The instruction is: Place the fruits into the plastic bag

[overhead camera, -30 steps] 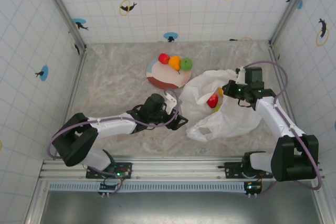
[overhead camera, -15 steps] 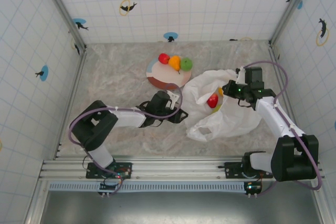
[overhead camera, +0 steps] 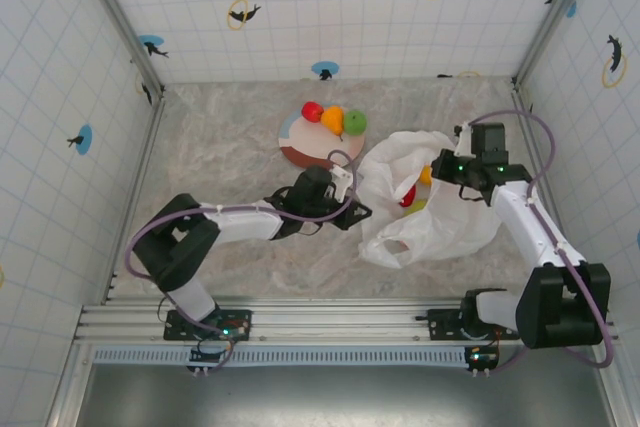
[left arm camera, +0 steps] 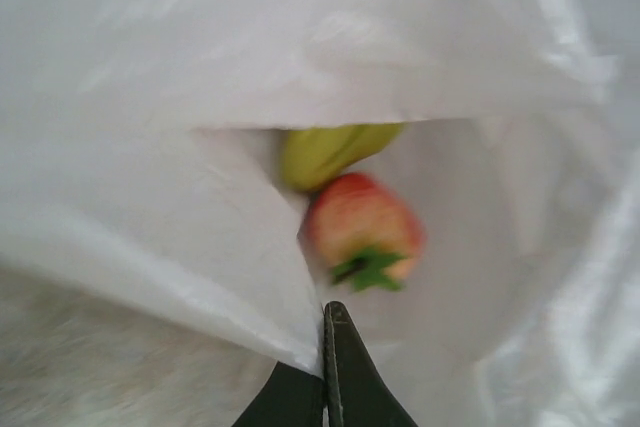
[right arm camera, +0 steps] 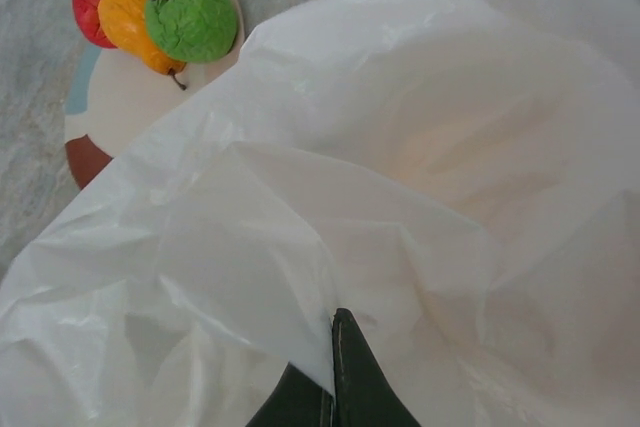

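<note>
White film first: the plastic bag [overhead camera: 440, 232] lies crumpled on the marbled table [overhead camera: 220, 137], at 4 o'clock from the plate [overhead camera: 300, 152], its mouth gaping toward 9 o'clock.

The left arm lies low, elbow folded back toward 8 o'clock and forearm stretched toward 3 o'clock. It puts the left gripper [overhead camera: 354, 211] right at the bag's 9 o'clock rim. On the wrist view, that gripper [left arm camera: 330, 325] has its dark jaws pressed together with the bag's lower lip [left arm camera: 150, 207] pinched between them.

The right arm climbs from its base toward 11 o'clock. The right gripper [overhead camera: 441, 169] sits on the bag's 12 o'clock edge, jaws clamped tight on a fold of film [right arm camera: 450, 147], as its own camera shows [right arm camera: 335, 325].

Inside the opening sit a strawberry [left arm camera: 362, 232] with its green cap, and a yellow-green fruit [left arm camera: 330, 152] tucked at its 5 o'clock. On the plate's 1 o'clock rim, touching in a row: red apple [overhead camera: 312, 111], orange [overhead camera: 333, 118] pear, green apple [overhead camera: 354, 123].
</note>
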